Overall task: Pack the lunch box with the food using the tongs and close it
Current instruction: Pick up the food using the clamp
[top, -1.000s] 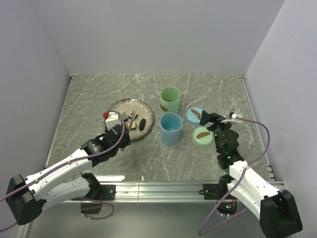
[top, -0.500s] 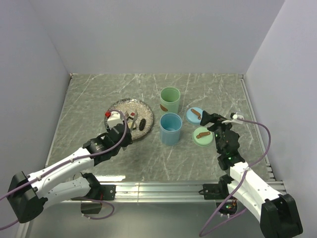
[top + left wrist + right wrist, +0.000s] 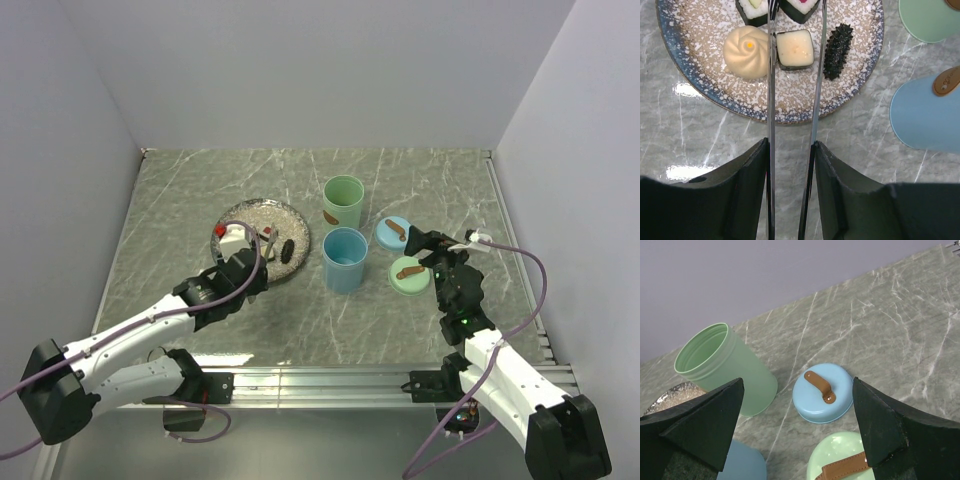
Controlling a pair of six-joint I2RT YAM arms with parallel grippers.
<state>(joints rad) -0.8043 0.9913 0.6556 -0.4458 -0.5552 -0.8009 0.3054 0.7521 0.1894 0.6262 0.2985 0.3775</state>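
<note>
**Tongs lined up on a cube**

From above, the left gripper (image 3: 252, 258) hung over the plate (image 3: 285, 207), with the blue container (image 3: 345, 260) open just beside it. At the left wrist, its jaws pinched the tongs (image 3: 771, 75), whose arms flanked the white cube (image 3: 795, 49). I'd say an even, gentle squeeze would lift it cleanly. At the right wrist, the right gripper (image 3: 797, 390) hovered above the blue lid (image 3: 815, 405) with its jaws spread.

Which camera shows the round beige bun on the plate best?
The left wrist view: past the left claw, the beige bun sits close and unobstructed, swirl visible, beside the tongs. In the top external view that claw hides it on the plate. The right wrist view catches only the plate's rim.
</note>
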